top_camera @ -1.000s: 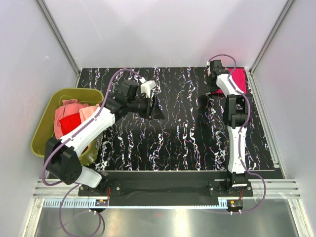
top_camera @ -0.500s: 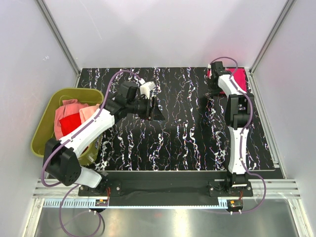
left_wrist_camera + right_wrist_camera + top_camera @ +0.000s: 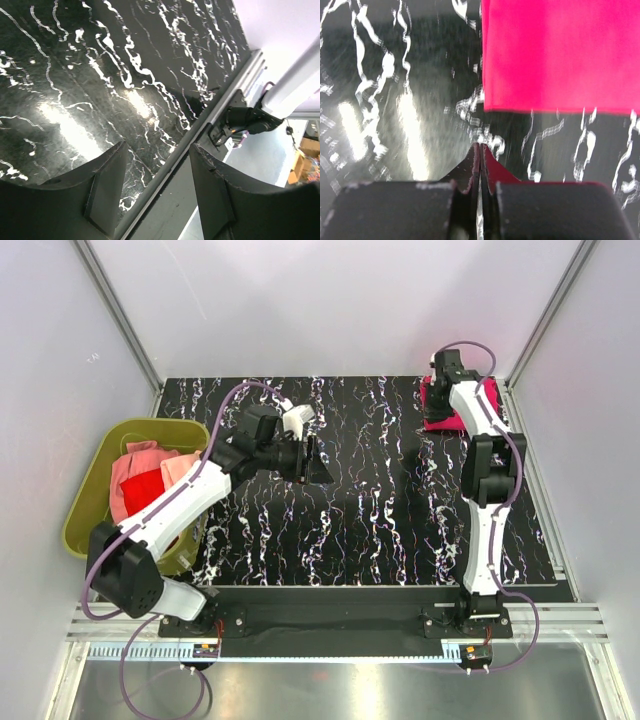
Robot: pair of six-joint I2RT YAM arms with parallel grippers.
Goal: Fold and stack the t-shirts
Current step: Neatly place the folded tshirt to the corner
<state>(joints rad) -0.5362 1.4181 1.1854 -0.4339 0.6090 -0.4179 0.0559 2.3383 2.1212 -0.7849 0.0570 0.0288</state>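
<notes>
**Top external view:** One bright magenta t-shirt (image 3: 436, 415) is seen folded flat on the table (image 3: 350, 510), directly under the right gripper (image 3: 441, 375). The first fold is judged done and nothing is yet stacked on it. The rest is heaped in the olive tub (image 3: 85, 505), well to the left of the left gripper (image 3: 320, 465) and partly under that arm. One red t-shirt (image 3: 140, 490) is counted there. Pale salmon cloth (image 3: 130, 465) shows in two patches, and whether that is one garment or two cannot be told. Those shirts are judged still to be folded.

**Left wrist view:** The left gripper (image 3: 157, 147) is held with its jaws apart and nothing between them. Bare table is seen beyond the fingertips.

**Right wrist view:** The right gripper (image 3: 480, 155) is pressed closed and empty. The magenta t-shirt (image 3: 560, 55) lies just ahead of the tips and to the right, untouched.
</notes>
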